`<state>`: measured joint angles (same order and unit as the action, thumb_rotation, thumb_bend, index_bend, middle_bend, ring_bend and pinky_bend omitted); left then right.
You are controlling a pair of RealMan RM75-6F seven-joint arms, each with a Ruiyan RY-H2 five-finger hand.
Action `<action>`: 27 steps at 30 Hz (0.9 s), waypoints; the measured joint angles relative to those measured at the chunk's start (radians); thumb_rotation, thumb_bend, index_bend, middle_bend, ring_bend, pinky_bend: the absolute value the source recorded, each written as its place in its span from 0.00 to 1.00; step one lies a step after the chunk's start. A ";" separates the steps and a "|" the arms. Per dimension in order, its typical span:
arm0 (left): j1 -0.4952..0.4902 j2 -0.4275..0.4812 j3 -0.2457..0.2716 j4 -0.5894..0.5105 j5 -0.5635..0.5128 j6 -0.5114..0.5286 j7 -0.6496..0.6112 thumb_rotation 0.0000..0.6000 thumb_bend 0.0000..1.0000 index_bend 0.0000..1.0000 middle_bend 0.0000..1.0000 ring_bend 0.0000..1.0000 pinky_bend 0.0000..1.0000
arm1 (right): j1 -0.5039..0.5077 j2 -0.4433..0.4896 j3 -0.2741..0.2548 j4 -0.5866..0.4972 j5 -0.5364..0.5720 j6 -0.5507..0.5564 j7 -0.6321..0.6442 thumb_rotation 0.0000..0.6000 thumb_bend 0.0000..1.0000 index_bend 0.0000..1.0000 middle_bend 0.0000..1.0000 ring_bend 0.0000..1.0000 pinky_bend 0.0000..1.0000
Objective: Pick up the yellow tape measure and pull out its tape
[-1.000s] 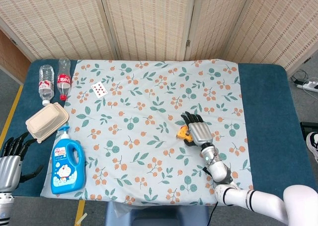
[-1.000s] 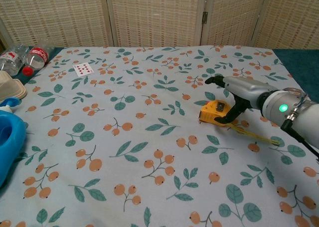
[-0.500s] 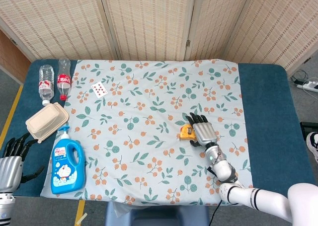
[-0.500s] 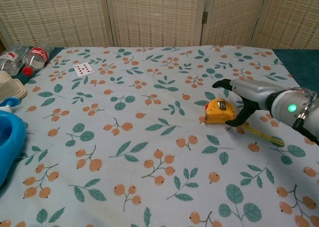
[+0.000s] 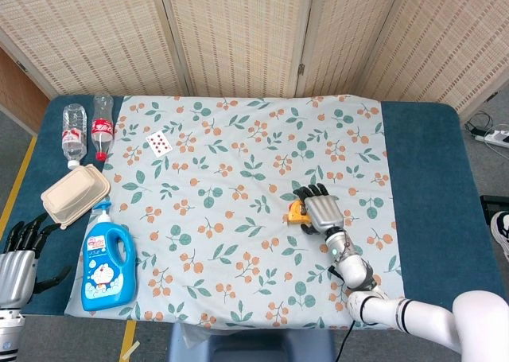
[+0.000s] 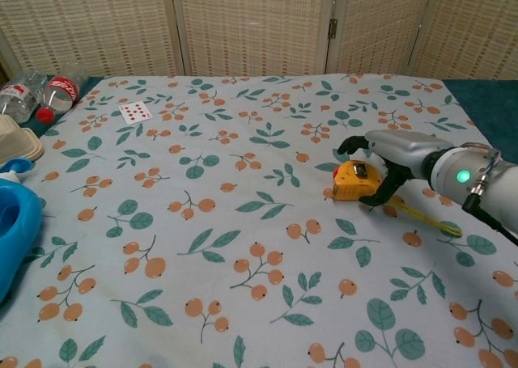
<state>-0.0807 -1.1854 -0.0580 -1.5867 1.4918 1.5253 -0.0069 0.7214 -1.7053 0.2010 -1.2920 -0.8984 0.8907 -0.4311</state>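
The yellow tape measure lies on the flowered cloth of the desk, a bit of tape drawn out. The right robot hand arches over it, fingers curled, thumb touching its side. The left robot hand hangs open off the desk edge

2 plastic bottles, 1 detergent bottle, 1 takeaway box, 1 playing card, 1 tape measure, 2 hands.

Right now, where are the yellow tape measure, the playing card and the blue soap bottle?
yellow tape measure [image 6: 354,181], chest view, on its yellow case.
playing card [image 5: 159,142], head view, on the card's face.
blue soap bottle [image 5: 106,268], head view, on its front label.
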 measured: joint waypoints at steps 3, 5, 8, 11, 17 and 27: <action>0.001 -0.001 0.000 0.002 -0.002 -0.001 -0.003 1.00 0.24 0.22 0.10 0.12 0.00 | 0.002 -0.006 -0.002 0.008 0.002 -0.001 0.001 1.00 0.33 0.25 0.22 0.10 0.00; 0.001 -0.001 0.000 0.002 -0.002 -0.001 -0.005 1.00 0.24 0.22 0.10 0.12 0.00 | 0.004 -0.012 -0.004 0.015 0.003 -0.001 0.001 1.00 0.33 0.29 0.25 0.12 0.00; 0.001 0.000 0.001 0.002 0.000 -0.002 -0.014 1.00 0.24 0.22 0.10 0.12 0.00 | 0.005 -0.020 -0.004 0.021 -0.002 0.010 0.001 1.00 0.33 0.40 0.33 0.18 0.00; -0.002 0.003 0.000 -0.006 0.002 -0.007 -0.036 1.00 0.24 0.22 0.10 0.12 0.00 | 0.000 -0.023 0.000 0.019 -0.014 0.024 0.018 1.00 0.34 0.50 0.42 0.26 0.00; -0.035 0.013 -0.018 -0.049 0.027 -0.022 -0.095 1.00 0.24 0.23 0.11 0.14 0.00 | -0.023 -0.013 0.014 -0.021 -0.068 0.056 0.124 1.00 0.35 0.58 0.49 0.32 0.00; -0.176 -0.002 -0.099 -0.150 0.068 -0.104 -0.161 1.00 0.24 0.22 0.12 0.15 0.00 | -0.082 -0.018 0.066 -0.130 -0.214 0.130 0.488 1.00 0.35 0.60 0.50 0.33 0.02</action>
<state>-0.2571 -1.1872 -0.1571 -1.7365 1.5598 1.4217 -0.1676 0.6395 -1.7230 0.2665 -1.4218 -1.1121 1.0207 0.0573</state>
